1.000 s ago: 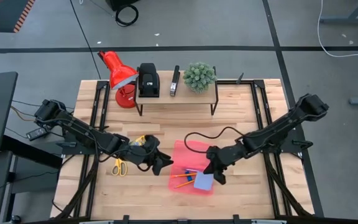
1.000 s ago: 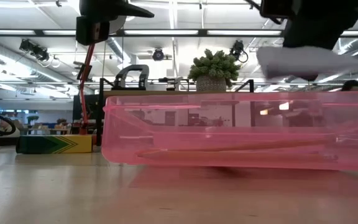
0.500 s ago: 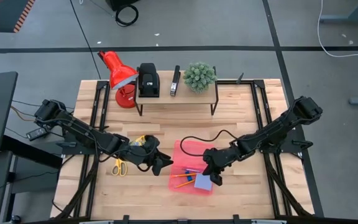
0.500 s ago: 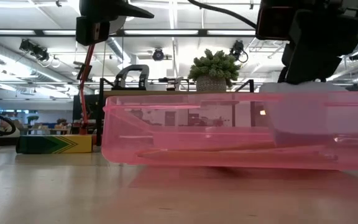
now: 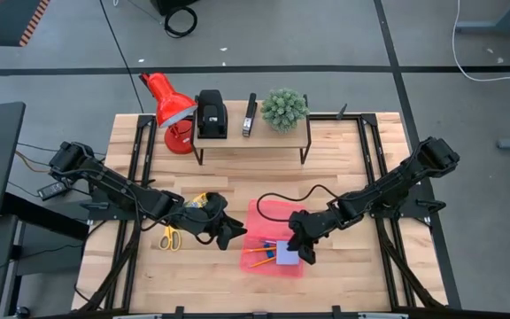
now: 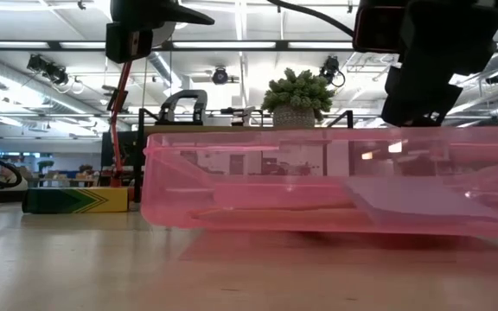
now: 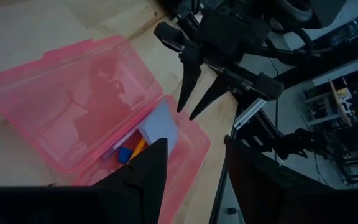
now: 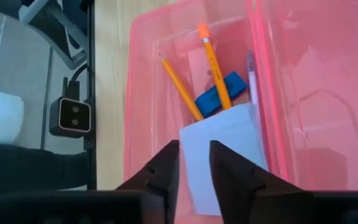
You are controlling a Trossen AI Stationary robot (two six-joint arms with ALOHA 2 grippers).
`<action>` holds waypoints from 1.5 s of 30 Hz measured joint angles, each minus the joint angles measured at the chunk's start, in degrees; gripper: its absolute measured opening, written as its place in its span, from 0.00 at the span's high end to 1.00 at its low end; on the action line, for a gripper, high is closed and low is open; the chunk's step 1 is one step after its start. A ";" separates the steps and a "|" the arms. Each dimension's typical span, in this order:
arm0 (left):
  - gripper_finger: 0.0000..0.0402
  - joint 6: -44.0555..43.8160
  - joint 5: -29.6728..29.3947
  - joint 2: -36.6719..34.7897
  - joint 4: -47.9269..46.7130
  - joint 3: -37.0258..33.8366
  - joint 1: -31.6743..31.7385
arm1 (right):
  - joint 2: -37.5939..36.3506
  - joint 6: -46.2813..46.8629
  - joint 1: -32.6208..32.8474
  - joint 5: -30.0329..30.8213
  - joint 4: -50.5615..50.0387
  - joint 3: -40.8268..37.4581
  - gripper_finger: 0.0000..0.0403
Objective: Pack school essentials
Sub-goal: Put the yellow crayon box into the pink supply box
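Note:
An open pink case [image 5: 262,213] lies at the table's middle front. In its tray lie two orange pencils [image 8: 213,62], a blue eraser [image 8: 219,96], a pinkish pen [image 8: 250,68] and the pale lavender-blue notepad [image 8: 225,146]. The notepad sits tilted [image 6: 413,199], its left edge on the pencils and eraser. My right gripper [image 5: 306,255] hovers just above the notepad, its fingers [image 7: 188,87] slightly apart and empty. My left gripper [image 5: 237,235] is open and empty at the case's left side. The yellow-handled scissors [image 5: 168,237] and the crayon box [image 5: 200,202] lie on the table left of it.
A small shelf [image 5: 251,137] at the far edge carries black desk devices [image 5: 211,113] and a potted plant [image 5: 283,108]. A red lamp [image 5: 168,102] stands to its left. A black cable [image 5: 290,190] loops over the table behind the case.
My right gripper has gone down and a little toward the table's left edge, bringing the notepad from above the case into its tray, and has let go of it. The notepad now lies tilted in the tray, and the gripper stands just above it.

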 joint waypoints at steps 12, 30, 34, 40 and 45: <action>0.57 -0.02 -0.02 -0.02 0.07 0.00 0.00 | 0.00 -0.89 0.00 2.63 -0.22 0.00 0.67; 0.50 0.46 9.99 -0.02 -29.90 0.05 0.81 | -3.68 1.76 0.02 2.67 -1.85 0.02 0.64; 0.50 2.47 10.03 -0.02 -39.92 2.77 1.05 | -3.87 1.59 0.02 2.67 -1.88 0.02 0.63; 0.61 9.51 3.15 -0.02 -58.39 12.10 2.74 | -3.89 0.20 0.02 2.67 -2.06 0.02 0.63; 0.70 9.67 -2.02 -0.06 -71.52 17.18 4.13 | -3.89 5.11 0.02 2.40 -3.06 0.02 0.63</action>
